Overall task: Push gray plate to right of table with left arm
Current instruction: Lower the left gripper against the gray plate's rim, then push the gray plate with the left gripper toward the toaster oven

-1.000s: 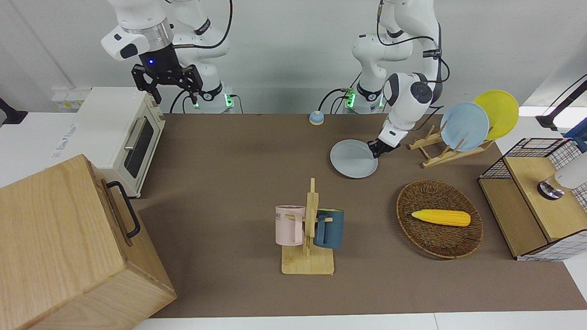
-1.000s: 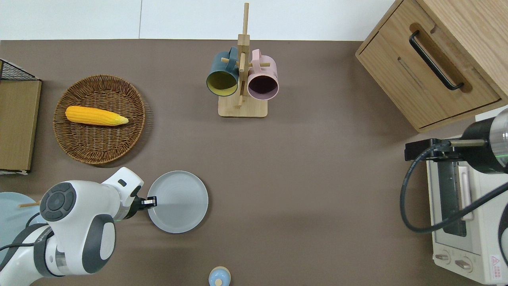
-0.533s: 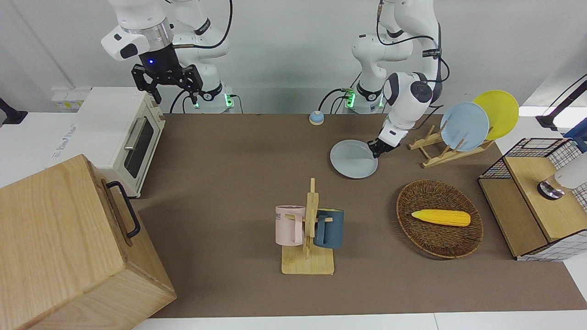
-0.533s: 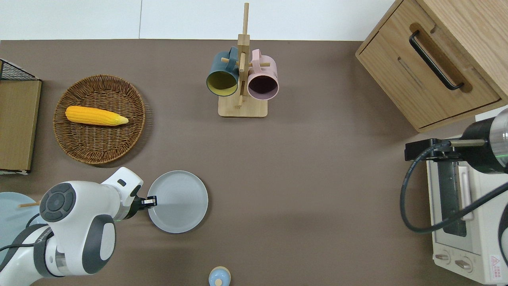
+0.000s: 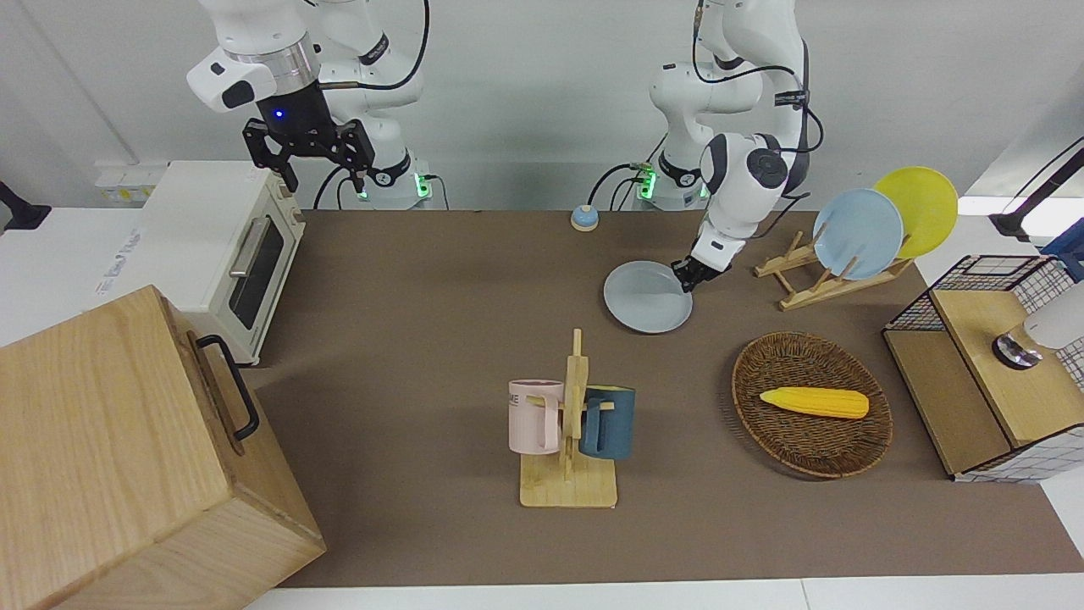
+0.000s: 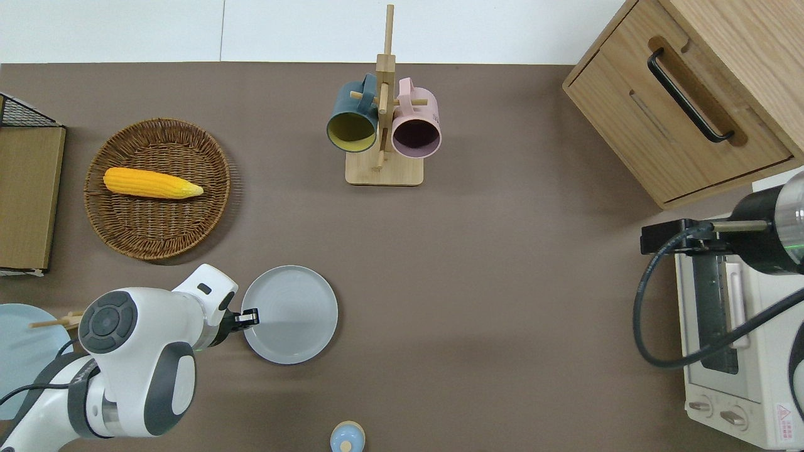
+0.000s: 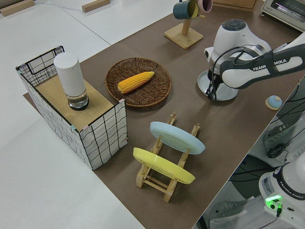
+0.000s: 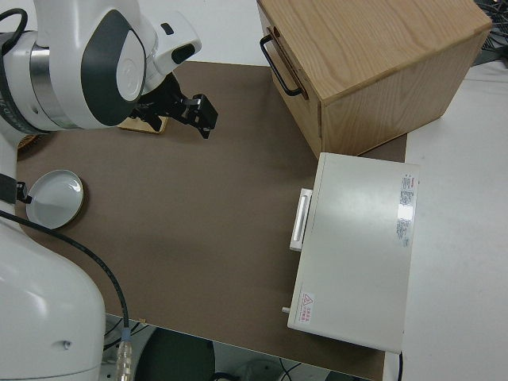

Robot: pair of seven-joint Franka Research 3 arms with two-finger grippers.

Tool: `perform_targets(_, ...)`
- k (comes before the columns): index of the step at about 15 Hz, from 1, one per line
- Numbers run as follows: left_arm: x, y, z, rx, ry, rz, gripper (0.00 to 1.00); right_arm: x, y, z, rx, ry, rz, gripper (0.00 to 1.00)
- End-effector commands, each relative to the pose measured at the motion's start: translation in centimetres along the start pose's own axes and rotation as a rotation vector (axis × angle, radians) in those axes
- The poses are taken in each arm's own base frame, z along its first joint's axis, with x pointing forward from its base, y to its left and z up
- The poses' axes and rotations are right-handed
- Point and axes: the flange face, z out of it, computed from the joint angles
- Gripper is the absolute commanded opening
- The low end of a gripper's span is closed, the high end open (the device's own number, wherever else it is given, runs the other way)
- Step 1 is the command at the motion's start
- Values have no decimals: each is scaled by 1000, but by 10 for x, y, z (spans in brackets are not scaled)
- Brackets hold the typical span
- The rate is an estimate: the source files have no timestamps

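Note:
The gray plate [image 5: 648,296] lies flat on the brown table [image 5: 423,280], between the mug rack and the robots, and also shows in the overhead view [image 6: 290,314]. My left gripper [image 5: 684,280] is low at the table with its fingers shut. Its tip [image 6: 250,316] touches the plate's rim on the side toward the left arm's end. It holds the plate by its rim. The plate's rim shows past the arm in the left side view [image 7: 224,94]. My right gripper [image 5: 309,165] is open and parked.
A mug rack [image 5: 569,424] with two mugs stands mid-table. A wicker basket [image 5: 811,405] with corn, a dish rack [image 5: 828,287] with sky-blue and yellow plates and a wire crate [image 5: 991,364] sit toward the left arm's end. A toaster oven [image 5: 224,246] and wooden cabinet [image 5: 118,457] sit at the right arm's end.
My left gripper has moved a little toward the right arm's end, and the gray plate has slid that way with it. The right arm has not moved.

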Motion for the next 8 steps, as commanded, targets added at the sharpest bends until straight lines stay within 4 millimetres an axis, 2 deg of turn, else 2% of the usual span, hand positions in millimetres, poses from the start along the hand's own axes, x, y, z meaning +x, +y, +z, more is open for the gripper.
perform_targets(1,-15,27,13,-15,12,11,0,0,-1,-1,-2,-7,-3,996)
perform_targets(5,-31,69,16,-14,24,35,0,0,-1,-1,-2,-7,-3,996)
perform_targets(8,-39,92,25,-46,24,47,0,0,-1,-1,-2,-7,-3,996)
